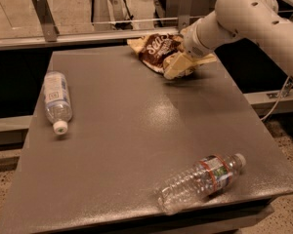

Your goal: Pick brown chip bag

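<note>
Reaching over the grey table [127,135] from the upper right of the frame, the white arm [244,11] puts this moment, by my reading, at the grasp step: closing in on the target, with no lift begun. The brown chip bag [155,50] lies flat at the table's far edge, upper centre of the frame. It is crinkled foil, dark brown with tan-yellow ends and white lettering. The gripper [178,66] sits low at the bag's right end, touching or just over it; whether it is apart or clamped on the foil I cannot tell. Next the move likely calls for a firm pinch on the foil, then a straight lift. Two clear bottles, one at left [56,99], one at lower right [200,179], lie well apart from it.
</note>
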Robot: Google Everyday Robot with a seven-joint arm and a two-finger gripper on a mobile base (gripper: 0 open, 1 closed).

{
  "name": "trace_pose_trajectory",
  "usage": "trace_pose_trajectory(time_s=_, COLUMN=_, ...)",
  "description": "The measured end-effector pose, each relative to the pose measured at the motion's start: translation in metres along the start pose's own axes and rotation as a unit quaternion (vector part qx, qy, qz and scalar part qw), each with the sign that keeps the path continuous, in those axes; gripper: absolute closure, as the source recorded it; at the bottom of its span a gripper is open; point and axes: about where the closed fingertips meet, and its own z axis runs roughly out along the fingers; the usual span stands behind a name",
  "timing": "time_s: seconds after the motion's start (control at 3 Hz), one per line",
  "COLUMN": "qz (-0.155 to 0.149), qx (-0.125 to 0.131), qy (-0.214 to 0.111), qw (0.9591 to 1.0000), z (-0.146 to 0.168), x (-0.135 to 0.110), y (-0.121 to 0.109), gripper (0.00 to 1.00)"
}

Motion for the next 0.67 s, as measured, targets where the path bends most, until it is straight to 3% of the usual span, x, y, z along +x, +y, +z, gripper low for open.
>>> trace_pose_trajectory(time_s=0.67, qz=-0.026, qx=-0.001, qy=-0.031, qw=0.9992, z=-0.004, x=-0.019, y=0.004, gripper=0.62)
